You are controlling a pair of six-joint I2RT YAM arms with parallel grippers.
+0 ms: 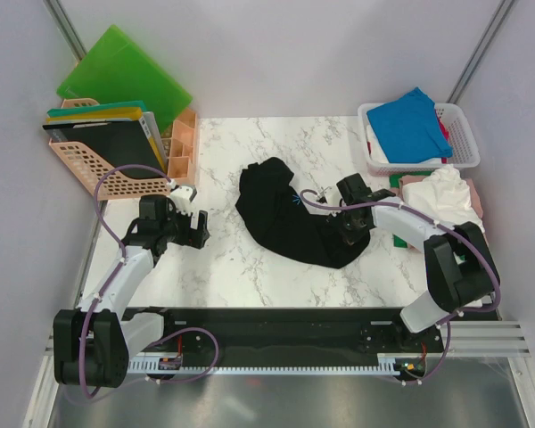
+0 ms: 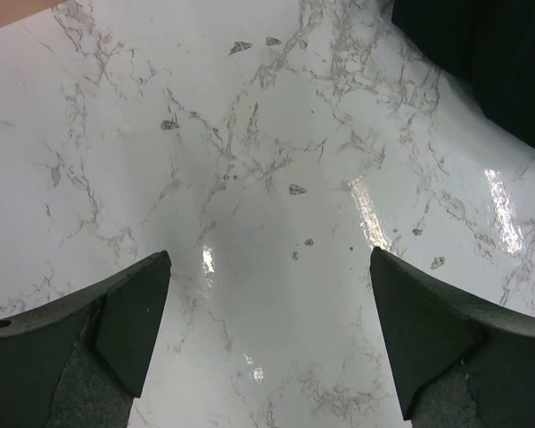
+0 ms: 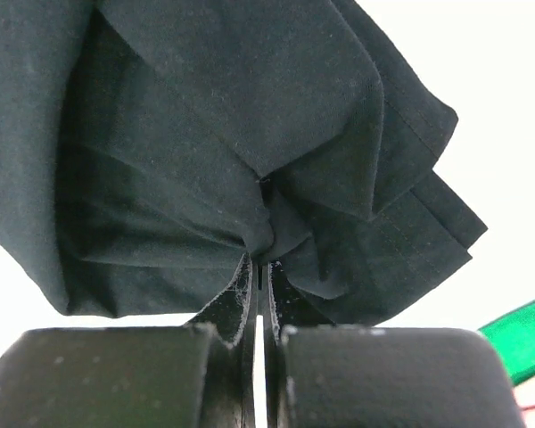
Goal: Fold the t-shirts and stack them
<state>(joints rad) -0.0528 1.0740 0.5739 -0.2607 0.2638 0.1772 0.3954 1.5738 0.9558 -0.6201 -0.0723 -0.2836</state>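
1. Closest to its own lens, the left tool [image 2: 269, 259] hangs spread fully wide over the bare white marble-pattern desk [image 1: 241, 276], left of the large black cloth t-shirt [image 1: 281, 214], gripping nothing.
2. That black t-shirt lies crumpled mid-desk, unfolded.
3. At the shirt's right end, the right tool [image 3: 260, 267] is clamped tight on a bunched pinch of its fabric.
4. Step in hand, I judge: taking hold of the first shirt to spread it; no fold is made yet.
5. Next move probably calls for lifting and drawing the cloth flat, with the left tool taking a second edge; the bunched layers may drag unevenly.
6. Far left of the shirt, a peach lattice plastic rack [image 1: 107, 178] holds upright flat boards, black, yellow and teal.
7. Far right of the shirt, a white slotted plastic basket [image 1: 464, 134] holds a bright blue t-shirt [image 1: 410, 120] atop white cloth; a loose white and pink cloth heap [image 1: 446, 192] lies outside it, also right of the shirt.
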